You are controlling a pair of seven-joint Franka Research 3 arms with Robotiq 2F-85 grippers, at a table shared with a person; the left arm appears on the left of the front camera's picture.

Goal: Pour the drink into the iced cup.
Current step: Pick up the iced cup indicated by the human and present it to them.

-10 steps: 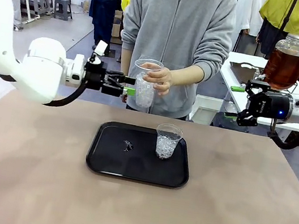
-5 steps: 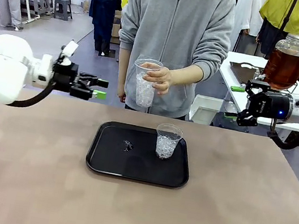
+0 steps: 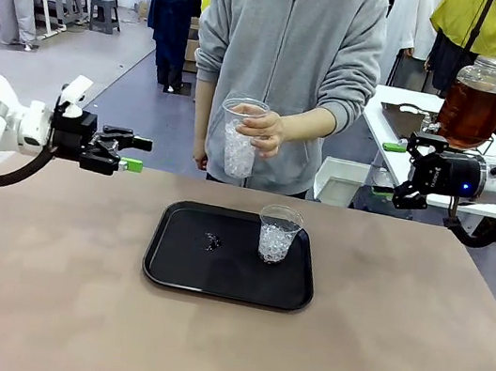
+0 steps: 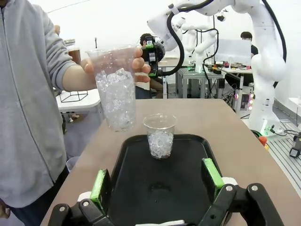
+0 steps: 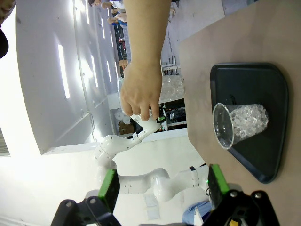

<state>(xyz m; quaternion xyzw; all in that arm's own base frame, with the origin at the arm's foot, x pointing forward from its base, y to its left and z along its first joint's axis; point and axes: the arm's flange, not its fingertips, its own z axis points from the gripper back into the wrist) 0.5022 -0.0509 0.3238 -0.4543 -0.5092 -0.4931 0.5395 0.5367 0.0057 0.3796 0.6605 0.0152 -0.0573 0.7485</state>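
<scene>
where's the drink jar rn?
Front view, far right: the drink jar sits on the white side table beyond the main table, just behind the right gripper.

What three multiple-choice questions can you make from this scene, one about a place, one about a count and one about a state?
1. Where does the short iced cup stand?
A) on the black tray
B) on the bare tabletop
C) on the floor

2. How many clear cups hold ice?
A) one
B) two
C) three

3. How is the left gripper?
A) open and empty
B) shut on a cup
C) shut on a spoon

Answers:
1 A: it stands upright on the tray's far right part.
2 B: the short one on the tray, and a taller cup in the person's hand.
3 A: its green pads stand apart with nothing between them.
</scene>
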